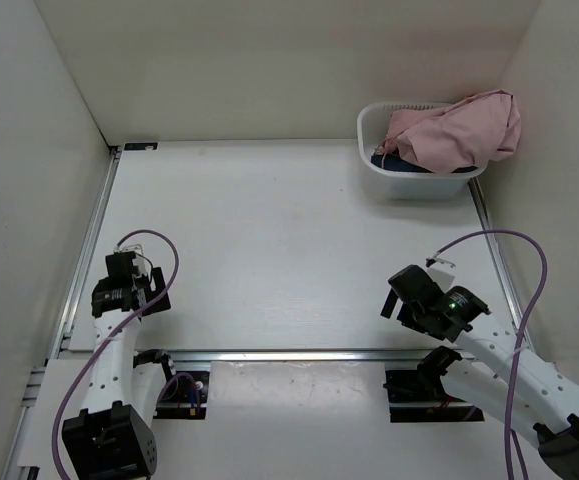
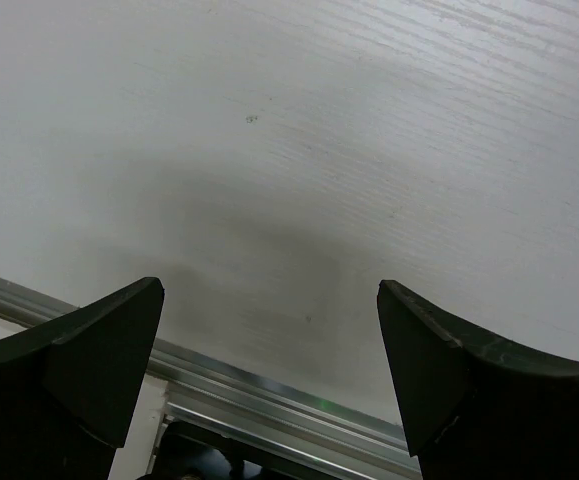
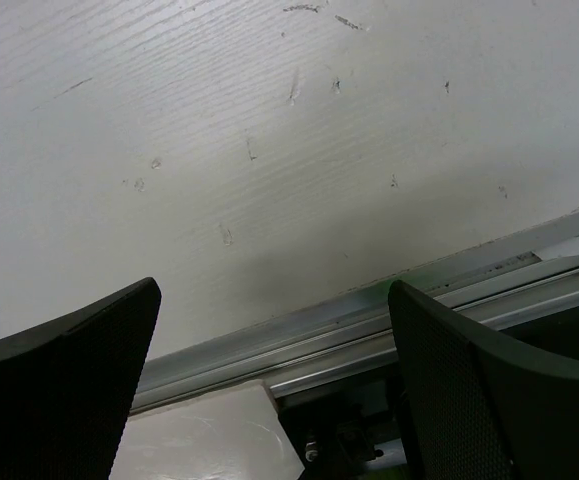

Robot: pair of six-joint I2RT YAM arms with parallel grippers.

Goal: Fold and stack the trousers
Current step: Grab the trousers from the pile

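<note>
The dusty-pink trousers [image 1: 459,128] lie bunched in a white basket [image 1: 379,172] at the table's far right corner, spilling over its right rim. My left gripper [image 1: 134,272] hovers low near the table's front left, far from them, open with nothing between its fingers [image 2: 99,350]. My right gripper [image 1: 407,295] is at the front right, also open and empty, its fingers [image 3: 469,370] over bare tabletop and the front rail. Neither wrist view shows the trousers.
A dark blue garment [image 1: 394,162] lies under the trousers in the basket. A metal rail [image 1: 289,354] runs along the front edge, another rail [image 1: 87,245] along the left. White walls enclose the table on the left, back and right.
</note>
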